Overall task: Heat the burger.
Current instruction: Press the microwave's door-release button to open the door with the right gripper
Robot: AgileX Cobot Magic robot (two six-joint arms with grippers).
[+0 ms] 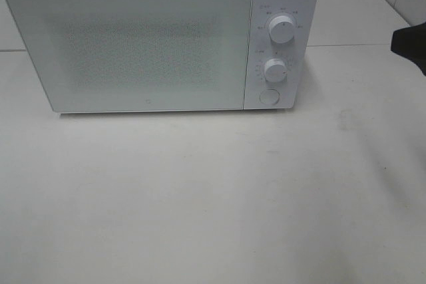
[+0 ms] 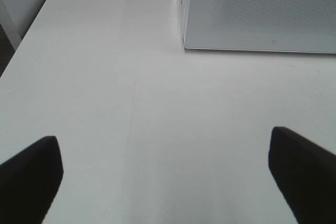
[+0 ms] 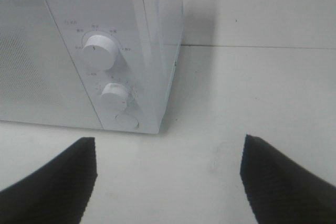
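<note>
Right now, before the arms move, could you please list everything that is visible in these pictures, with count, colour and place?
microwave: one, white, at the back of the table, door shut
knobs: two, white, on the microwave's right panel, upper knob above lower knob
round button: one, white, below the lower knob
table: one, white, under the microwave
burger: none visible in any view
left gripper: one, black fingers, open, above bare table near the microwave's left front corner
right gripper: one, black fingers, open, above the table, facing the microwave's knob panel
</note>
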